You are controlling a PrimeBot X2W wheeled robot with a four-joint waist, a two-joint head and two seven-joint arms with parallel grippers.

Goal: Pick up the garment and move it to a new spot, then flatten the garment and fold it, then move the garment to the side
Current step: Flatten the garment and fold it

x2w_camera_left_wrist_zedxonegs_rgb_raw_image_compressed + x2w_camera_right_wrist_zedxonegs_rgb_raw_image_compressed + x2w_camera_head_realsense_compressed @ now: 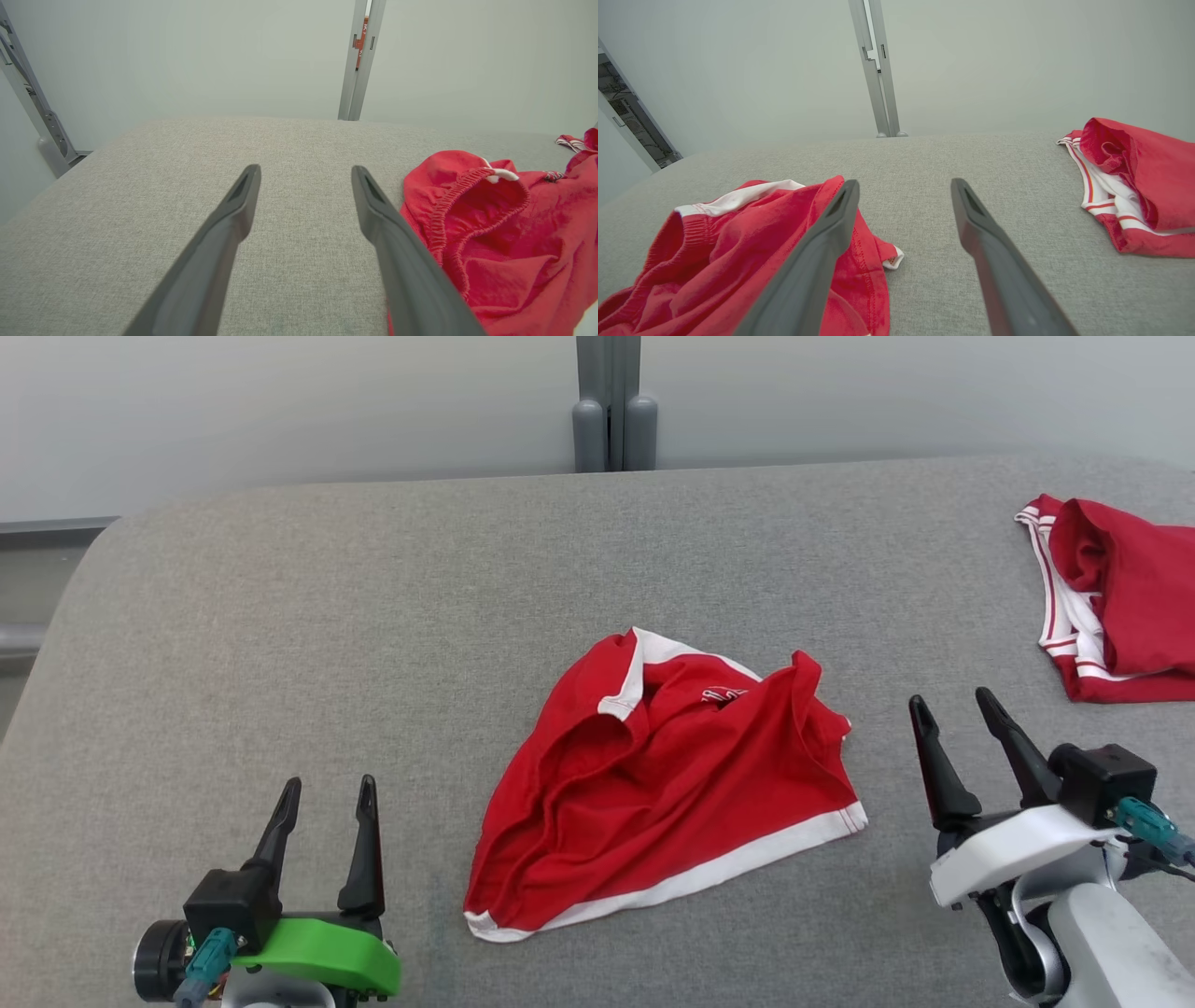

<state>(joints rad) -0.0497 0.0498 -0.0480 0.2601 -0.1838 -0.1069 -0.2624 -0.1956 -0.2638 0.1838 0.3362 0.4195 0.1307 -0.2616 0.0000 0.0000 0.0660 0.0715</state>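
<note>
Left gripper (330, 784) and right gripper (952, 698): both spread wide, empty. Garment (653, 803) lies crumpled between them, nearer the right. Risk: pinching one loose layer bunches the cloth; second garment (1120, 597) beyond the right gripper invites mis-selection.

second garment (1130, 597): cut by right edge | logo (724, 694) on garment (653, 803): unreadable

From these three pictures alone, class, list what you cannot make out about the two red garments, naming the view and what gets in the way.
1. The far garment: head view, cut off by the right edge; full shape unknown.
2. The centre garment: head view, its own crumpled folds hide its underside and true outline.
3. The logo on the centre garment: head view, too small to read.
</note>
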